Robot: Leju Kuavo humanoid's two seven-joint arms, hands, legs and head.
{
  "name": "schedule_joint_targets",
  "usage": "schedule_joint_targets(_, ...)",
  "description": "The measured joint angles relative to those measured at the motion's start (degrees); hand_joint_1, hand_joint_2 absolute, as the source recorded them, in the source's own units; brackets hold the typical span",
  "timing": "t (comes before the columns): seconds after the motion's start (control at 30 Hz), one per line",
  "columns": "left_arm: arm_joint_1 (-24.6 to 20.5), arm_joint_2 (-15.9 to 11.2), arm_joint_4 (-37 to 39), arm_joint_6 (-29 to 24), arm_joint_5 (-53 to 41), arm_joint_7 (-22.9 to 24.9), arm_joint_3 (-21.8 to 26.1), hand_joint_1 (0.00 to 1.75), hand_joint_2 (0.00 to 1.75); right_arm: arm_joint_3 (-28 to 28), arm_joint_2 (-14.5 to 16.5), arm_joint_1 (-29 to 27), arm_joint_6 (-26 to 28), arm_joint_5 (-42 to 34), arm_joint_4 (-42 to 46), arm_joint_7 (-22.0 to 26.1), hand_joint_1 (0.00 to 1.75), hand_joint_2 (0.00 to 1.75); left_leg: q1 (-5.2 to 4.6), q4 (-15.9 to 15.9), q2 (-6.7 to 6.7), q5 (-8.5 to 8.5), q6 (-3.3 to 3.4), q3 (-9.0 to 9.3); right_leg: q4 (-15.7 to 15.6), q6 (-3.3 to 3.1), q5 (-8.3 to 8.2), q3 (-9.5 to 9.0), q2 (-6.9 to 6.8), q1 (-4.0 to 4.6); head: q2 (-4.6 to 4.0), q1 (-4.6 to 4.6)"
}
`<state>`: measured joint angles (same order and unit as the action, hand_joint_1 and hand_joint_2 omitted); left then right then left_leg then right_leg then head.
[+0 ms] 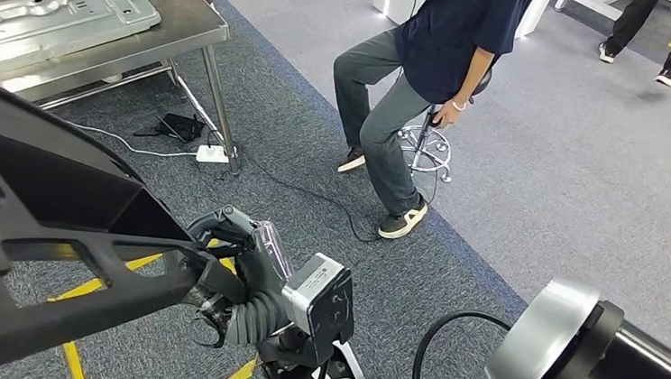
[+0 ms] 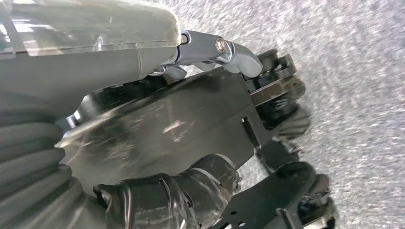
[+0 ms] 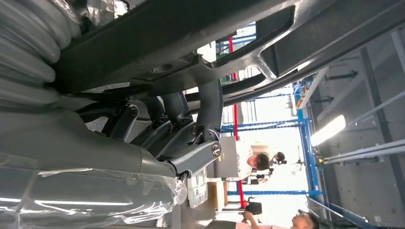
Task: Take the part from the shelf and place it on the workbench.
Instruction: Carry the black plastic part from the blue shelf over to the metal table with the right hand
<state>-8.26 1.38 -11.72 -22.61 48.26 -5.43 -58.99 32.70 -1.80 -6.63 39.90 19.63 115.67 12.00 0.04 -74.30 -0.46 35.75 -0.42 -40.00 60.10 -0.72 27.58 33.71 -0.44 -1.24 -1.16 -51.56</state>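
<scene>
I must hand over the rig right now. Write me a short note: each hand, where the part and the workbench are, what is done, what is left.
Left hand: grips the black part.
Right hand: grips the same part from below.
Part: off the shelf, carried in the air at the robot's left, above the carpet.
Workbench: ahead on the left, with a grey metal panel on it. A person sits on a stool to its right.
Done: part taken.
Left: bring it to the workbench, set it down, let go.
</scene>
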Motion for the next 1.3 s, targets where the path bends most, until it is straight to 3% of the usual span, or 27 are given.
schedule_joint_targets(0.07, -0.04, 0.00, 0.00, 0.03, 0.00, -0.01, -0.03, 0.00, 1.75, 0.00, 0.01, 0.06, -0.01, 0.01, -0.04, -0.20, 1.75, 1.75, 0.08, 0.96, 0.13, -2.49, 0.06, -0.41, 0.00, 0.01, 0.52, -0.69, -0.05, 0.04, 0.00, -0.01)
schedule_joint_targets(0.13, 0.05, -0.01, 0.00, 0.03, 0.04, 0.01, -0.05, 0.00, 1.75, 0.00, 0.01, 0.18, -0.01, 0.01, -0.04, -0.48, 1.75, 1.75, 0.04, 8.24, 0.28, -7.07, 0.50, 2.43, -0.08, 0.20, 1.15, -1.55, 0.00, 0.02, 0.00, 0.00)
schedule_joint_targets(0.2, 0.20, -0.07, 0.00, 0.03, 0.32, -0.13, -0.05, 0.00, 1.75, 0.00, -0.01, 0.33, -0.01, -0.09, -0.05, -0.72, 1.75, 1.75, -0.33, 13.75, 0.39, -9.17, 1.09, 4.78, -0.21, 0.70, 1.61, -2.01, 0.05, 0.08, 0.00, 0.00)
schedule_joint_targets(0.27, 0.32, -0.27, 0.00, 0.04, 0.85, -0.51, -0.05, 0.00, 1.75, 0.08, -0.02, 0.54, -0.01, -0.34, -0.16, -0.74, 1.75, 1.75, -0.77, 14.70, 0.27, -8.83, 1.54, 5.14, -0.49, 1.33, 1.73, -2.12, 0.03, 0.09, 0.00, 0.01)
schedule_joint_targets(0.37, 0.45, -0.58, 0.00, 0.33, 1.57, -1.05, -0.05, 0.00, 1.75, 0.31, -0.05, 1.08, -0.01, -0.81, -0.72, -0.08, 1.75, 1.75, -0.36, 15.75, 0.07, -8.85, 2.50, 6.14, 1.09, 2.06, 2.84, -1.64, 0.01, 0.05, 0.00, 0.08)
schedule_joint_targets(0.4, 0.50, -0.67, 0.01, 0.43, 1.69, -1.14, -0.05, 0.00, 1.75, 0.35, -0.05, 1.26, -0.01, -0.93, -0.97, 0.13, 1.75, 1.75, -0.20, 16.08, 0.06, -8.80, 2.88, 6.65, 3.62, 2.16, 3.94, -0.43, 0.09, 0.10, 0.00, 0.09)
schedule_joint_targets(0.47, 0.60, -0.85, 0.01, 0.49, 1.85, -1.17, -0.05, 0.00, 1.75, 0.46, -0.05, 1.47, -0.01, -1.17, -1.48, 0.43, 1.75, 1.75, -0.32, 16.18, 0.06, -8.39, 3.43, 7.27, 10.94, 2.17, 6.44, 3.68, 0.21, 0.15, 0.00, 0.09)
schedule_joint_targets(0.5, 0.68, -0.92, 0.01, 0.50, 1.93, -1.19, -0.05, 0.00, 1.75, 0.52, -0.05, 1.56, -0.01, -1.35, -1.76, 0.64, 1.75, 1.75, -0.38, 16.16, 0.02, -8.13, 3.56, 7.53, 13.96, 2.20, 6.90, 5.77, 0.25, 0.15, 0.00, 0.09)
schedule_joint_targets(0.53, 0.75, -0.97, 0.01, 0.51, 2.00, -1.34, -0.05, 0.00, 1.75, 0.58, -0.05, 1.69, -0.01, -1.54, -2.07, 0.96, 1.75, 1.75, -0.43, 16.13, -0.08, -7.83, 3.60, 7.87, 15.10, 2.20, 6.26, 7.04, 0.25, 0.15, 0.00, 0.09)
schedule_joint_targets(0.57, 0.81, -1.03, 0.01, 0.51, 2.05, -1.62, -0.05, 0.00, 1.75, 0.62, -0.05, 1.87, -0.01, -1.68, -2.37, 1.37, 1.75, 1.75, -0.44, 16.07, -0.22, -7.50, 3.56, 8.28, 14.05, 2.16, 4.54, 7.21, 0.25, 0.14, 0.00, 0.10)
schedule_joint_targets(0.63, 0.83, -1.10, 0.00, 0.63, 2.14, -2.44, -0.05, 0.00, 1.75, 0.68, -0.05, 2.33, 0.00, -1.76, -2.86, 2.12, 1.75, 1.75, -0.41, 15.87, -0.51, -6.65, 3.27, 9.08, 7.42, 1.94, -0.12, 5.00, 0.28, 0.14, 0.00, 0.11)
schedule_joint_targets(0.7, 0.52, -1.14, 0.00, 0.88, 2.13, -2.70, -0.05, 0.00, 1.75, 0.79, -0.05, 2.94, 0.01, -1.55, -3.16, 2.13, 1.75, 1.75, -0.56, 15.60, -0.68, -5.87, 2.67, 9.41, 2.04, 1.74, -1.99, 2.70, 0.38, 0.30, -0.01, 0.11)
schedule_joint_targets(0.83, -0.41, -1.33, 0.01, 1.22, 1.85, -2.03, -0.05, 0.00, 1.75, 1.25, -0.02, 3.86, 0.02, -0.84, -3.35, 1.28, 1.75, 1.75, -0.56, 15.55, -0.68, -5.20, 1.44, 9.45, 0.02, 0.95, -1.47, 1.61, 0.60, 0.38, -0.01, 0.14)
schedule_joint_targets(0.9, -0.66, -1.45, 0.01, 1.23, 1.74, -1.93, -0.05, 0.00, 1.75, 1.44, 0.03, 4.12, 0.01, -0.79, -3.37, 1.09, 1.75, 1.75, -0.44, 12.60, -0.41, -3.63, 0.74, 8.31, -0.49, 0.36, -1.31, 0.94, 0.47, 0.18, -0.02, 0.14)
schedule_joint_targets(1.0, -0.70, -1.46, 0.01, 1.25, 1.72, -1.97, -0.05, 0.00, 1.75, 1.57, 0.05, 4.34, 0.01, -0.79, -3.46, 1.06, 1.75, 1.75, -0.13, 2.02, -0.12, 0.26, -0.06, 2.01, -0.67, -0.15, -0.79, 0.34, 0.23, 0.22, -0.02, 0.11)
schedule_joint_targets(1.03, -0.67, -1.48, 0.01, 1.25, 1.72, -2.03, -0.05, 0.00, 1.75, 1.61, 0.05, 4.35, 0.01, -0.79, -3.52, 1.06, 1.75, 1.75, -0.03, -0.10, -0.05, 0.27, -0.18, 0.31, -0.67, -0.20, -0.58, 0.13, 0.21, 0.24, -0.02, 0.11)
schedule_joint_targets(1.07, -0.66, -1.48, 0.00, 1.25, 1.72, -2.09, -0.05, 0.00, 1.75, 1.66, 0.05, 4.36, 0.01, -0.79, -3.57, 1.07, 1.75, 1.75, 0.03, -0.06, 0.00, -0.98, -0.23, -0.35, -0.67, -0.19, -0.33, -0.19, 0.23, 0.25, -0.02, 0.11)
schedule_joint_targets(1.1, -0.65, -1.49, 0.00, 1.25, 1.73, -2.14, -0.05, 0.00, 1.75, 1.71, 0.05, 4.39, 0.01, -0.79, -3.63, 1.07, 1.75, 1.75, 0.06, 2.18, 0.04, -3.27, -0.17, 0.14, -0.67, -0.15, -0.06, -0.62, 0.26, 0.24, -0.01, 0.11)
schedule_joint_targets(1.17, -0.60, -1.52, 0.01, 1.25, 1.74, -2.17, -0.05, 0.00, 1.75, 1.78, 0.05, 4.44, 0.01, -0.84, -3.72, 1.11, 1.75, 1.75, 0.01, 9.79, 0.11, -8.06, 0.28, 3.01, -0.67, 0.07, 0.57, -1.46, 0.32, 0.27, -0.01, 0.11)
schedule_joint_targets(1.23, -0.55, -1.56, 0.02, 1.25, 1.75, -2.19, -0.05, 0.00, 1.75, 1.80, 0.05, 4.50, 0.01, -0.91, -3.82, 1.15, 1.75, 1.75, -0.33, 14.52, 0.11, -9.58, 0.88, 4.92, -0.64, 0.56, 0.98, -1.69, 0.41, 0.32, -0.01, 0.14)
schedule_joint_targets(1.3, -0.52, -1.63, 0.02, 1.25, 1.75, -2.21, -0.05, 0.00, 1.75, 1.81, 0.05, 4.55, 0.01, -0.96, -3.87, 1.16, 1.75, 1.75, -0.61, 15.34, 0.03, -9.22, 1.41, 5.23, -0.83, 1.17, 1.11, -1.73, 0.44, 0.31, 0.00, 0.15)
